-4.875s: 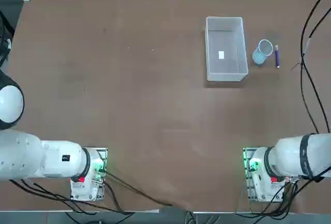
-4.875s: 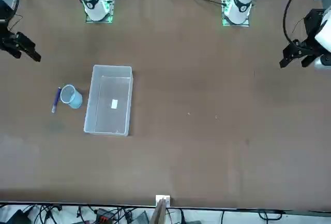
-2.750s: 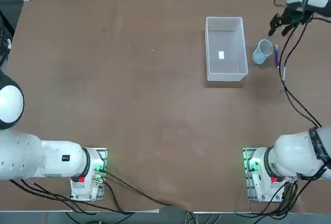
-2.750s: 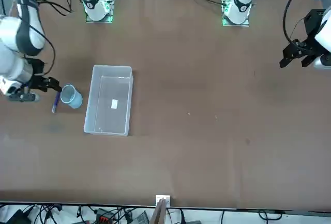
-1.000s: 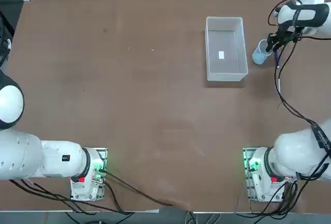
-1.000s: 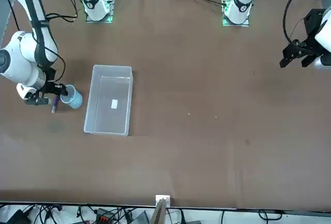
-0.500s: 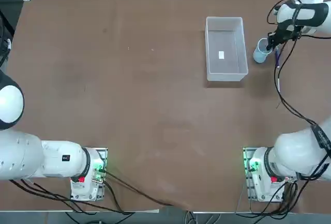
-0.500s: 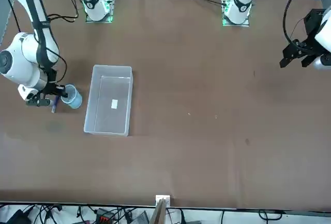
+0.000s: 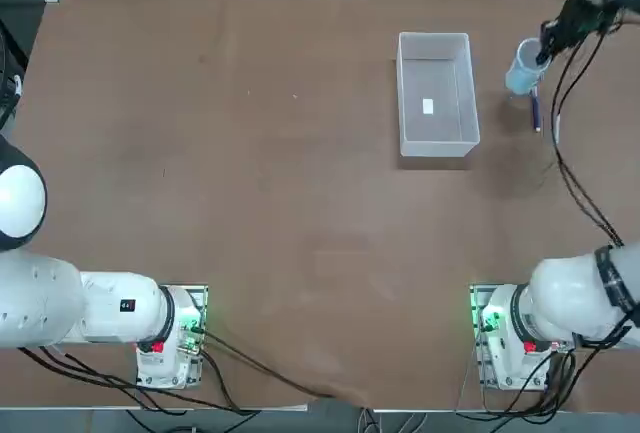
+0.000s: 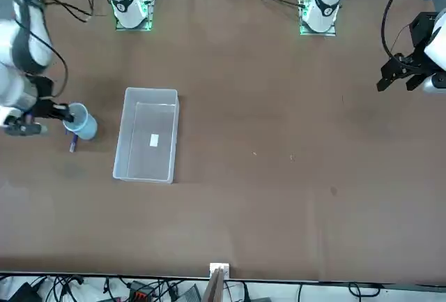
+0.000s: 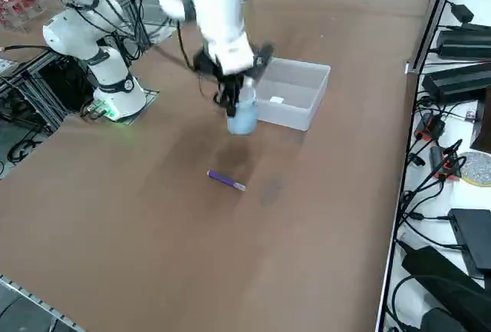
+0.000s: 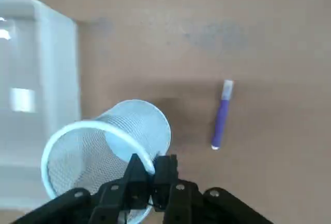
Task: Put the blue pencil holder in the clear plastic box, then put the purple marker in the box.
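The blue pencil holder point(image 9: 523, 66) point(image 10: 83, 123) point(image 11: 242, 116) hangs tilted above the table, just off the right side of the clear plastic box point(image 9: 402, 93) point(image 10: 150, 93) point(image 11: 304, 122). My right gripper point(image 9: 543, 52) point(image 10: 67, 115) point(image 11: 230, 99) point(image 12: 152, 169) is shut on its whitish rim, one finger inside the pencil holder point(image 12: 103, 154) and one outside. The purple marker point(image 9: 535, 111) point(image 10: 72, 146) point(image 11: 225, 180) point(image 12: 222, 118) lies flat on the table, below and slightly outward of the lifted cup. In the wrist view, a wall of the box point(image 12: 57, 69) stands beside the cup.
The right arm's black cables point(image 9: 572, 168) trail over the table's right edge. Power bricks and more cables point(image 11: 453, 79) lie on a ledge past the far edge. The box holds only its white label point(image 9: 428, 106).
My right gripper closed on the pencil holder's rim and lifted it off the table, up and away from the marker. The marker and box have not moved.
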